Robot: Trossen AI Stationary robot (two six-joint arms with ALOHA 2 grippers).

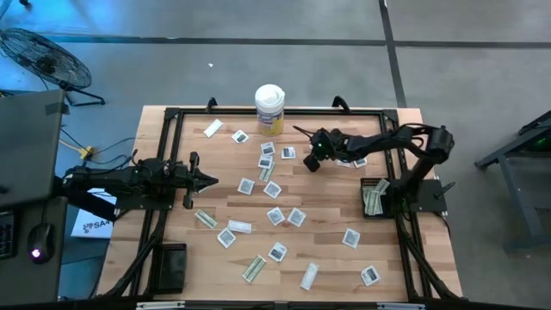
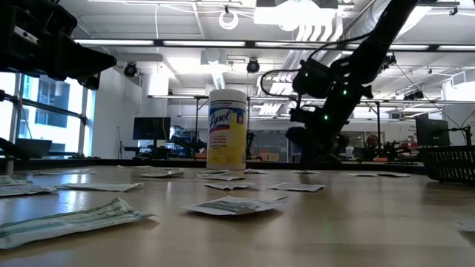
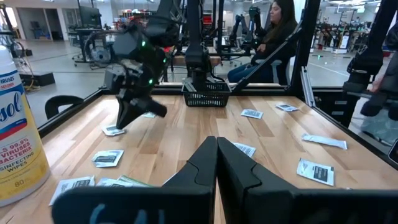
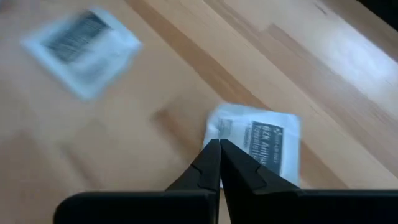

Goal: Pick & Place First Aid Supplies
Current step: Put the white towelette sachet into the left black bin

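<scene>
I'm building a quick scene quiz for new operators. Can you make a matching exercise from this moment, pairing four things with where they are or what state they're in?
Things:
1. right end effector
2. left end effector
3. canister
4. basket

Places or states:
A. upright at the table's far edge
B. shut, at the table's left side, over bare wood
C. beside the right arm's base, holding packets
D. shut, tips at the edge of a square sachet

Pairs: 1-D, 2-B, 3-A, 4-C
</scene>
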